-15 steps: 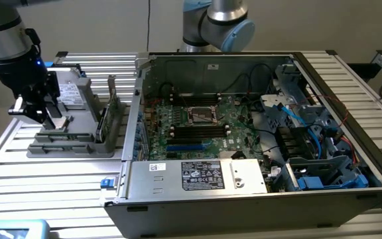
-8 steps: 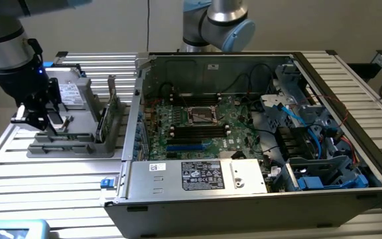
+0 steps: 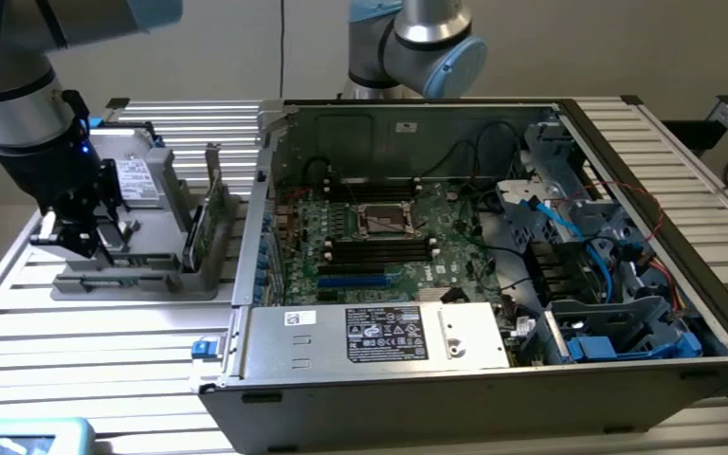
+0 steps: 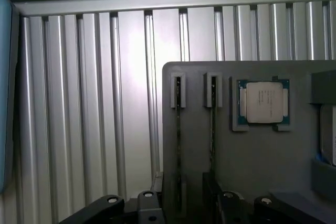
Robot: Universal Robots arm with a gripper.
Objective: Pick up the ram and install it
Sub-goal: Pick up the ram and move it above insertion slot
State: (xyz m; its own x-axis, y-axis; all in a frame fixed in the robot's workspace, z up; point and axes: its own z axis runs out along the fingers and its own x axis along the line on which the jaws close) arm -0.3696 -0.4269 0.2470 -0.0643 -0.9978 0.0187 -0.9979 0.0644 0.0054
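While the end effector (image 3: 82, 248) hangs released and empty over the near part of the grey holder (image 3: 124, 284) on the tabletop (image 3: 73, 341), the ram (image 3: 193, 232) stands on edge in that same part. It is right below the end effector and close to its fingers. Its long axis runs left to right in the exterior view, across the near part of the holder. The larger green card (image 3: 221, 204) stands just beside it, between it and the case. So the stick lies beneath the end effector, not sideways from it. In the wrist view the end effector (image 4: 185, 205) sits above two narrow slots (image 4: 177, 129) in the holder (image 4: 252, 171), with a processor chip (image 4: 261, 102) seated just beside them. Those slots carry the ram. Nothing is grasped and the ram is not yet lifted. The motherboard (image 3: 390, 237) inside the case lies well apart, further to the exterior view's right.
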